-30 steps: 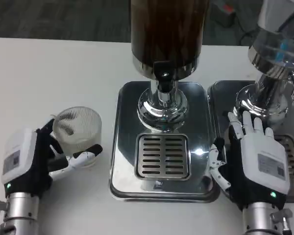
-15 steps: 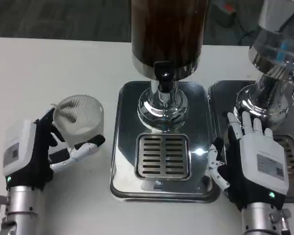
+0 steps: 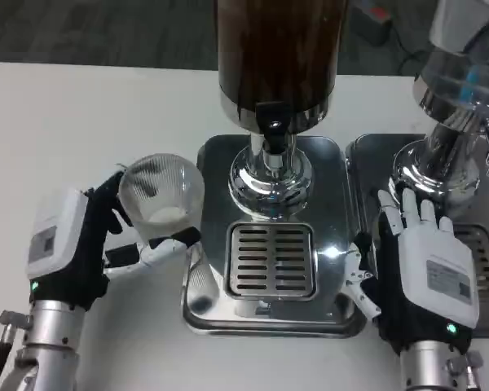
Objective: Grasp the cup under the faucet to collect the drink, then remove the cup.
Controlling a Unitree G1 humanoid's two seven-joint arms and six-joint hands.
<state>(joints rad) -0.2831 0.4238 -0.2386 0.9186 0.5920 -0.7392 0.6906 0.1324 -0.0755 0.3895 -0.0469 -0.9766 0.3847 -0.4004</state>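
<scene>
Your left hand (image 3: 81, 248) has carried the cup (image 3: 160, 194) right, now at the tray (image 3: 197, 303) edge, gripped and tilted. Right hand (image 3: 420, 261) rests open beside it. Step: positioning. Next, level it over the grate (image 3: 270, 260), under the faucet (image 3: 270, 122).

White table (image 3: 81, 114); dark grey carpet floor (image 3: 98, 32) beyond.
</scene>
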